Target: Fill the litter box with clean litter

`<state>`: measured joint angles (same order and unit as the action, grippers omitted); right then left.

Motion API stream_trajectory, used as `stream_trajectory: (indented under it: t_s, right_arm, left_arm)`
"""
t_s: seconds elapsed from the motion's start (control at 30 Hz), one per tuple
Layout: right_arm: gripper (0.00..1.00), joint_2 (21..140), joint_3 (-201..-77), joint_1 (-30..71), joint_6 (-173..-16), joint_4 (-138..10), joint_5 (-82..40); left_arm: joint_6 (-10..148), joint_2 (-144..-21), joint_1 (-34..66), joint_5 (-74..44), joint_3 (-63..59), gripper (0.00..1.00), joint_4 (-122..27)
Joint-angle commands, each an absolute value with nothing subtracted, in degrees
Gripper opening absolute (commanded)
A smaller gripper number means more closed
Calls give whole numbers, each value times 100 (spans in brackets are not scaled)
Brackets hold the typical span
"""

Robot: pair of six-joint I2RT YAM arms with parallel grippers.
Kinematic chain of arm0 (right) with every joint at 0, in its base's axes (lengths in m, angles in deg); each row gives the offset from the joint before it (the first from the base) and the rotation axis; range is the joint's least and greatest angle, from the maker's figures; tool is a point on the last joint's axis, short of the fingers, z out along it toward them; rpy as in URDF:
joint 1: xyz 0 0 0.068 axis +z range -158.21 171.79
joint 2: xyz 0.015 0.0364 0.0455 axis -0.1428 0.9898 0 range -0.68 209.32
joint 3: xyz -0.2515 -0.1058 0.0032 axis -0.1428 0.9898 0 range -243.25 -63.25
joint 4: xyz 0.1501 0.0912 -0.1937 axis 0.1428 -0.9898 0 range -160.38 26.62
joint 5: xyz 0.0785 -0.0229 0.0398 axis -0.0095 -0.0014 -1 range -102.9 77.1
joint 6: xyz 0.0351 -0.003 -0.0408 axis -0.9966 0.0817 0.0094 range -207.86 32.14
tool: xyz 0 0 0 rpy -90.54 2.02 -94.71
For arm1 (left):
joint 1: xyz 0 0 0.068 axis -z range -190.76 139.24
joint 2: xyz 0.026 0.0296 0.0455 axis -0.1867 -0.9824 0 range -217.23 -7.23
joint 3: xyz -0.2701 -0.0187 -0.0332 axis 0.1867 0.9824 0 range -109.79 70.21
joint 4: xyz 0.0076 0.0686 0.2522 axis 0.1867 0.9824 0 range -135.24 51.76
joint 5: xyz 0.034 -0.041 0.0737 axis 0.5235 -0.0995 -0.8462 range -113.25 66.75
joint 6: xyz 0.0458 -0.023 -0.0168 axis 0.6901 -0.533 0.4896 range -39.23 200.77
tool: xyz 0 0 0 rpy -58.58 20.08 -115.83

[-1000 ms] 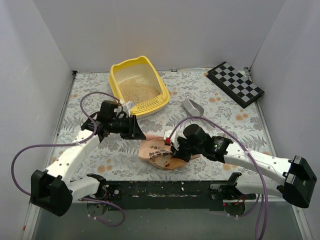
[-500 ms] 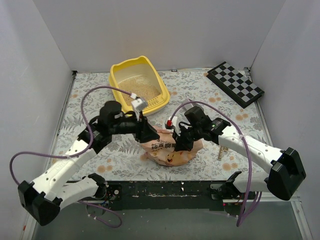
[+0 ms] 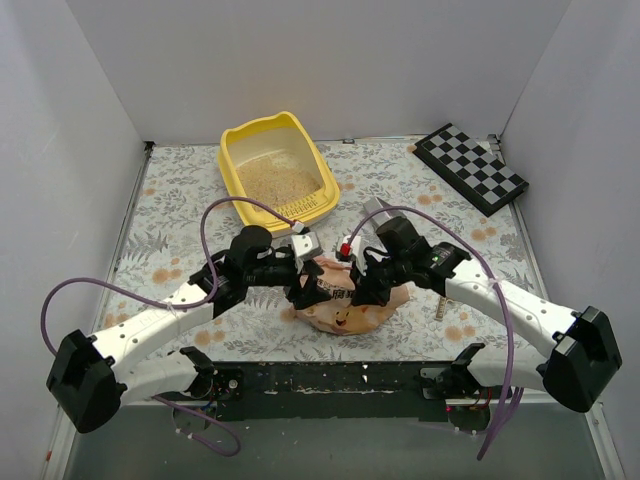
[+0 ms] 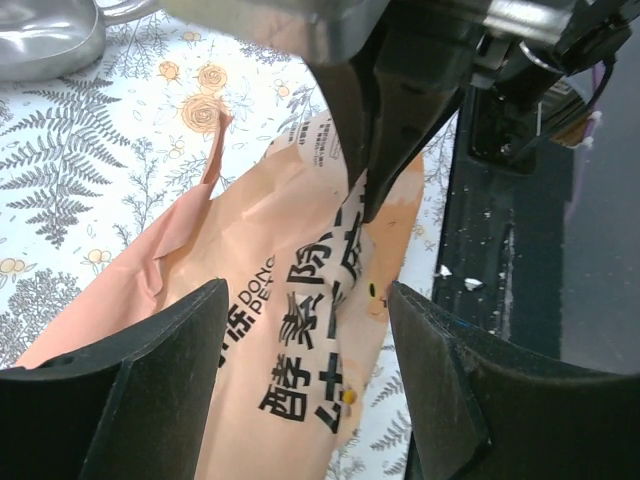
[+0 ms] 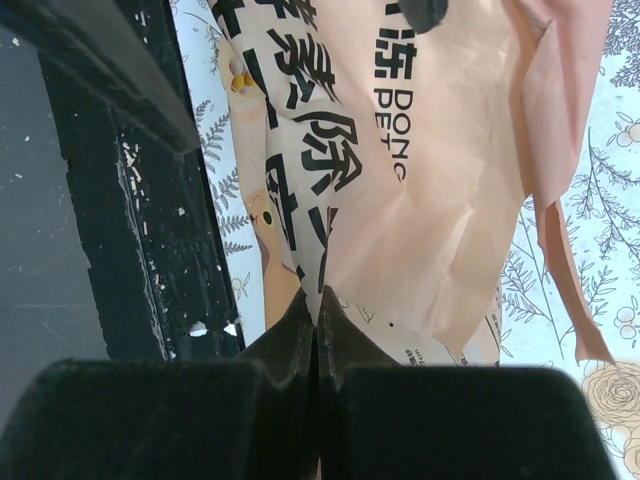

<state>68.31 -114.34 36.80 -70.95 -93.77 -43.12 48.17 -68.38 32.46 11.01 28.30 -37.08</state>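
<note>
The yellow litter box (image 3: pixel 238 160) stands at the back left with pale beige clean litter (image 3: pixel 280 180) in it. An orange-pink printed bag (image 3: pixel 340 305) stands near the front middle. My right gripper (image 3: pixel 362 290) is shut on a fold of the bag (image 5: pixel 400 150), its jaws pinched together (image 5: pixel 318 310). My left gripper (image 3: pixel 312 285) is open, its jaws either side of the bag (image 4: pixel 290 330) without closing on it. The two grippers face each other across the bag's top.
A silver metal scoop (image 3: pixel 378 211) lies behind the right gripper, also in the left wrist view (image 4: pixel 45 35). A black-and-white checkered board (image 3: pixel 470 168) leans at the back right. The black front rail (image 3: pixel 330 380) runs just below the bag.
My left arm has swung right from the litter box's corner to the bag, jaws now around it. My right gripper has lifted the bag upright and holds it.
</note>
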Motion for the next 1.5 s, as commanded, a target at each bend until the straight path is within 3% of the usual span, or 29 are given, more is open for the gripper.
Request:
stream_trajectory:
  t_s: [0.0, 0.27, 0.4, 0.5, 0.6, 0.8, 1.03, 1.2, 1.47]
  right_arm:
    - [1, 6506, -11379, 3688, -7256, -9195, -4717]
    - [1, 6401, -11203, 3626, -7300, -9045, -4761]
    - [1, 6339, -11150, 3556, -7344, -8975, -4814]
    - [1, 6304, -11150, 3495, -7353, -8957, -4841]
    - [1, 6286, -11097, 3416, -7388, -8914, -4902]
    - [1, 6417, -11131, 3292, -7363, -8641, -4797]
    - [1, 7164, -12572, 3292, -6800, -9062, -4577]
    - [1, 7621, -12900, 3345, -6536, -9248, -4823]
    - [2, 7666, -11792, 3565, -6571, -8659, -4745]
  left_arm:
    - [5194, -6848, 3257, 1119, 3154, 66, -4840]
    - [5440, -7516, 3327, 1480, 3365, 66, -5113]
    - [5581, -7622, 3398, 1577, 3497, 55, -4868]
    - [5607, -7587, 3415, 1638, 3567, 37, -4605]
    - [5616, -7605, 3416, 1743, 3471, 0, -4034]
    - [5493, -7105, 3442, 728, 3454, 0, -3533]
    - [5607, -6560, 3433, -681, 2268, 0, -2513]
    - [5406, -6375, 3442, -586, 2099, 0, -2099]
    - [4666, -6066, 3450, 21, 3488, 0, -2881]
